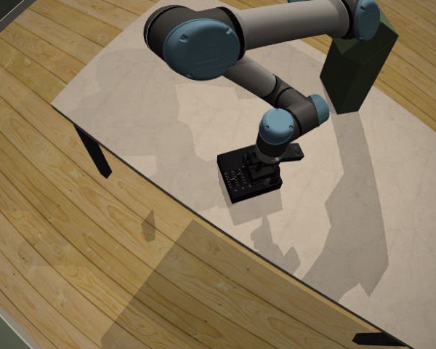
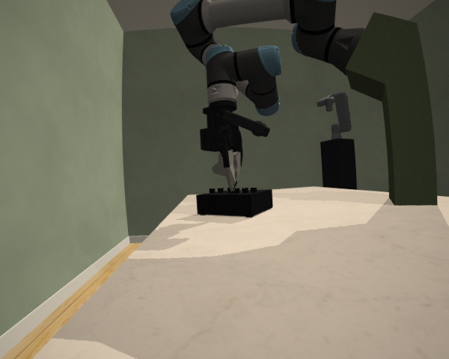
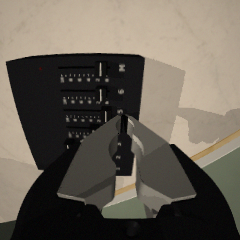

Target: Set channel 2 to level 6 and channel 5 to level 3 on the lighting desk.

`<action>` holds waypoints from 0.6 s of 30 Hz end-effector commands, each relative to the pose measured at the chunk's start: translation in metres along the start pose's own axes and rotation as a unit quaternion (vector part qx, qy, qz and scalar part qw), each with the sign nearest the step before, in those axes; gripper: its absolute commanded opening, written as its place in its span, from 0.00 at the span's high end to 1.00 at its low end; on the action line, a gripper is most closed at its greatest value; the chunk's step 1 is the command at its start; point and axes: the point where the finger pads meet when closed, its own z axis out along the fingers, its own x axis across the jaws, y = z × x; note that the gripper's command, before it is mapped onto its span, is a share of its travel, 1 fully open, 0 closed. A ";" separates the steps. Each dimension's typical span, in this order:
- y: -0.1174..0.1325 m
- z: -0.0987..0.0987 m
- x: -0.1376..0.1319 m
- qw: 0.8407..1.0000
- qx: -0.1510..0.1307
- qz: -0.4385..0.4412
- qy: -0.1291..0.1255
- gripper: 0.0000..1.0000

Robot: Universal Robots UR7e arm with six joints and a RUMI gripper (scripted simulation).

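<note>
- The lighting desk [image 1: 236,187] sits mid-bench [image 1: 143,113], at 7 o'clock from the arm's pedestal [image 1: 355,75].
- The end effector [image 3: 122,120] hovers above its faders [image 3: 102,69], jaws pressed together, holding nothing.
- The small, stiff fader caps likely slide easily; nudging one sideways should suit better than pinching.

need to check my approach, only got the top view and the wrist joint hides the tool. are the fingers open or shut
Observer: Shut, nothing between them; in the wrist view the gripper comes to a single point.
Operator: how high over the desk
Observer: The exterior view shows the tip right at fader-cap height on the lighting desk; contact I cannot tell.
Operator: which channel
Observer: In the wrist view the tip lies just below the label 5.
</note>
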 end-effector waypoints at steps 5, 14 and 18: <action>0.000 0.000 -0.001 1.000 0.000 0.000 0.000 1.00; 0.000 0.000 -0.004 1.000 0.000 0.000 0.000 1.00; 0.000 0.000 -0.006 1.000 0.000 0.000 0.000 1.00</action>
